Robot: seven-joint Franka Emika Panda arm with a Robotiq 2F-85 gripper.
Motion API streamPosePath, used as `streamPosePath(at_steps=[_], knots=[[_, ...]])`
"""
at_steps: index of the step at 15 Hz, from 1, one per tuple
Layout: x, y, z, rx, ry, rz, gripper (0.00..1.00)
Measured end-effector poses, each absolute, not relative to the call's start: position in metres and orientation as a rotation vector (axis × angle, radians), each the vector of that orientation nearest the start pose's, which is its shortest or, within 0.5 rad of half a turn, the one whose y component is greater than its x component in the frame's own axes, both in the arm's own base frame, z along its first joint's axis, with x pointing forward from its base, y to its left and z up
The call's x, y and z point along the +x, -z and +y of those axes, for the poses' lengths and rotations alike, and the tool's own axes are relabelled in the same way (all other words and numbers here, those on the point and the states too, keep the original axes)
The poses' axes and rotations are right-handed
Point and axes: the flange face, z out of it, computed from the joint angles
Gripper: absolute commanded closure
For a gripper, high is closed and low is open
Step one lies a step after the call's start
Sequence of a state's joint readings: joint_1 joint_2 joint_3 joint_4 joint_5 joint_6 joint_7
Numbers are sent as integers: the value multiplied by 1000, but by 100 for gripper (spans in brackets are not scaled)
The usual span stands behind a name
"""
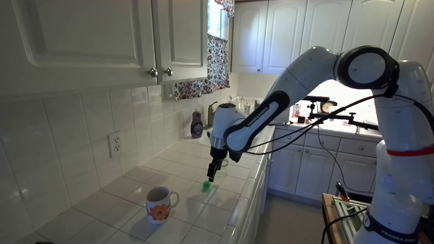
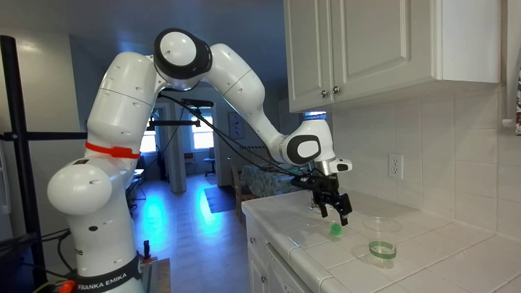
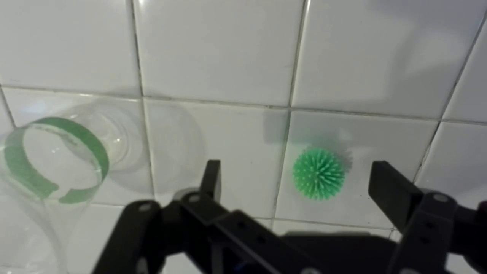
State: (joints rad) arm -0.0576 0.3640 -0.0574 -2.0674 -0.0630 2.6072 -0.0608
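Black fingers (image 3: 393, 194), spread wide, sit closest in my wrist view; just beyond their tips, between them, I see the spiky green ball (image 3: 319, 174) on the tiled bench (image 3: 220, 49), touching neither, nearer the view's right-hand one.

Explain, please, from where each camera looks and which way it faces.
In an exterior view: nearer the mug, facing the purple bottle; arm visible.
In an exterior view: nearer the cup, facing the far table; arm visible.
Wrist view: above the counter, facing down; gripper visible.
Both exterior views share the arm, gripper, cup and green ball.
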Motion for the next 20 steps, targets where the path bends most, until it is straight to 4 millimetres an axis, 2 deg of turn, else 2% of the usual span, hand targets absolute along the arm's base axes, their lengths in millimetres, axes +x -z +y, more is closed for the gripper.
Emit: streamPosePath(at_steps=[5,11,12,13,14,20], knots=[[609,-265,-56,-3183,293,-14,0],[618,-252,-53,-3181,305,-26,1],[619,-250,-52,-3181,305,-27,7],[620,-247,-52,-3181,305,-28,26],[622,-245,-52,-3180,307,-29,30],[629,-239,-47,-3175,320,-42,78]])
